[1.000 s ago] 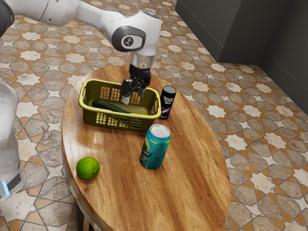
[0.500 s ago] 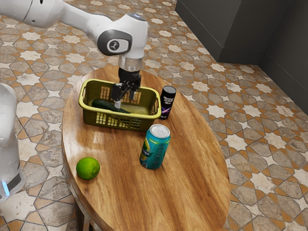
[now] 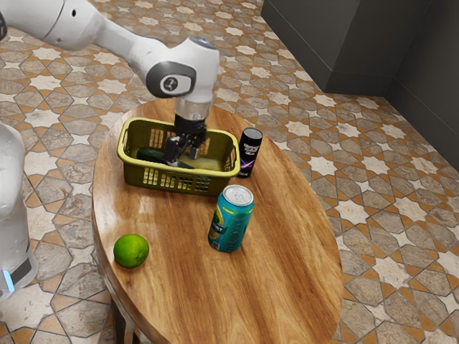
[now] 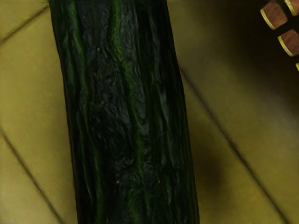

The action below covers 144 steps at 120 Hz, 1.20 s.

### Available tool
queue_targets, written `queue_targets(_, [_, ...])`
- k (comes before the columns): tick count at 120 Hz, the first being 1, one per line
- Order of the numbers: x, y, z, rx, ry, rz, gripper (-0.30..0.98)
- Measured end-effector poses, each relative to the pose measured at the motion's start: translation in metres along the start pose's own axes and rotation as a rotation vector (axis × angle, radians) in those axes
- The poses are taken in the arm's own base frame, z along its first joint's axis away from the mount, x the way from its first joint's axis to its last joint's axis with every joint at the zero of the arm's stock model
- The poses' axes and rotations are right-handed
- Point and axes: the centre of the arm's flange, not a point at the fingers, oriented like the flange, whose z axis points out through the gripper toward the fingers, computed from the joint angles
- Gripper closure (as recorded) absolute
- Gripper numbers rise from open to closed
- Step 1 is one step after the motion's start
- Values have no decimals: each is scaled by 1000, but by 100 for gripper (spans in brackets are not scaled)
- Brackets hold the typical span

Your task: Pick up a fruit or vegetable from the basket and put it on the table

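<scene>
1. Jaws standing well apart: the gripper (image 3: 182, 158) is low over the cucumber (image 3: 150, 155), with no hold on it that I can make out. Closing too high would pinch only the rounded upper skin, and it could squirt out below.
2. The cucumber lies on the basket floor, slanting from ten o'clock to four, reading the clock on the exterior view. If the jaws close askew to that slant, it may roll or twist; if they grip off its middle, one end may sag on the way up.
3. Going too deep, the fingers could knock the floor or the wall of the basket (image 3: 136, 173), pushing it along. A low lift could catch the cucumber's end on the rim and tip the basket.
4. At three o'clock from the gripper, the black can (image 3: 249, 153) stands just beside the basket; a shove that way could topple it.
5. At five o'clock, the teal can (image 3: 232, 218) could be struck by a swinging cucumber.
6. Farther off, at seven o'clock, the lime (image 3: 131, 251) could roll across the table (image 3: 287, 236) if brushed.
</scene>
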Motion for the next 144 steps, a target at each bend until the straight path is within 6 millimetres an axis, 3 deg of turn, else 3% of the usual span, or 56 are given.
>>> queue_targets(83, [-7,13,37,4,21,-1,0])
queue_targets(98, [-10,15,41,4,18,2,-15])
queue_targets(110, [-10,13,42,1,13,8,-17])
queue_targets(130, [-6,0,38,-14,11,39,-6])
queue_targets(144, [-4,-2,34,-28,14,56,9])
